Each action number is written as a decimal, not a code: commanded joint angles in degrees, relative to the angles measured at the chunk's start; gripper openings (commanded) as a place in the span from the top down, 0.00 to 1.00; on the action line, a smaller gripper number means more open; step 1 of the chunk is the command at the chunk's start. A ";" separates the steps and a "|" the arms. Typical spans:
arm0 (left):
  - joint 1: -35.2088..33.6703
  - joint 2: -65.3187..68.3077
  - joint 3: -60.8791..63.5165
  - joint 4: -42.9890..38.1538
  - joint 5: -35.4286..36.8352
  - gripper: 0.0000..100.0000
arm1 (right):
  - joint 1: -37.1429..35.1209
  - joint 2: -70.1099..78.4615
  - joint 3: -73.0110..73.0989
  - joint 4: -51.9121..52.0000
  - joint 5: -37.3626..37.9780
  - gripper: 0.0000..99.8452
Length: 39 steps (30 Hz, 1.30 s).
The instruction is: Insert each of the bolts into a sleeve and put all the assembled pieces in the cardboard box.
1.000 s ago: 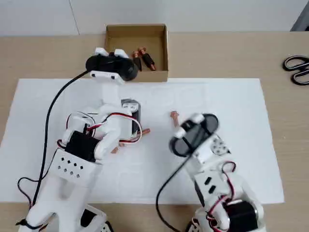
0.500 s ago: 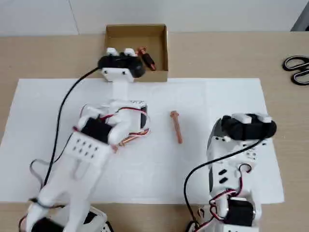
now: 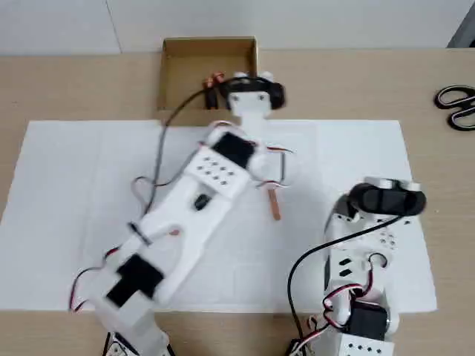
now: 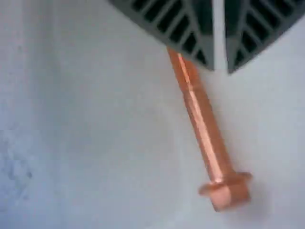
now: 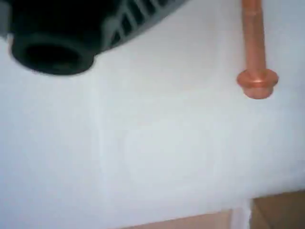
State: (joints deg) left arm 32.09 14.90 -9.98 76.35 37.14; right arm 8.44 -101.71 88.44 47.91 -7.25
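A copper bolt [image 3: 274, 202] lies on the white paper [image 3: 74, 185], its head [image 4: 226, 190] flat on the sheet. My left gripper [image 4: 220, 67] hovers just over the bolt's shaft, its dark ribbed fingers a narrow gap apart with nothing between them. In the high view the left arm [image 3: 215, 170] stretches diagonally across the paper to that spot. My right gripper [image 5: 81, 33] holds a black hollow sleeve [image 5: 52, 55] close above the paper, beside the same bolt [image 5: 256, 52]. The cardboard box [image 3: 172, 55] at the back holds assembled pieces [image 3: 215, 80].
Scissors [image 3: 456, 104] lie on the wooden table at the far right. The right arm [image 3: 371, 237] stands over the paper's right part. The paper's edge and bare wood [image 5: 281, 212] lie near the right gripper.
The left arm has swung right, from the box's front edge to above the loose bolt. The right arm drew back to the right a second ago and has since held still.
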 commanded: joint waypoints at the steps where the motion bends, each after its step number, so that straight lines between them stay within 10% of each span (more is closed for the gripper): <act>1: 0.97 4.57 -10.86 3.60 6.15 0.99 | 3.56 -0.13 0.00 -2.07 -0.62 1.00; 18: 1.05 25.76 -39.43 20.04 13.10 0.80 | 5.93 -0.13 0.62 -3.56 -0.44 1.00; 39: -2.90 35.78 -40.57 16.97 11.08 0.80 | 5.85 -0.13 2.90 -3.82 -0.44 1.00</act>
State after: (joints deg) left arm 29.19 50.68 -48.40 94.29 48.48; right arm 13.98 -101.71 91.87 45.27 -7.25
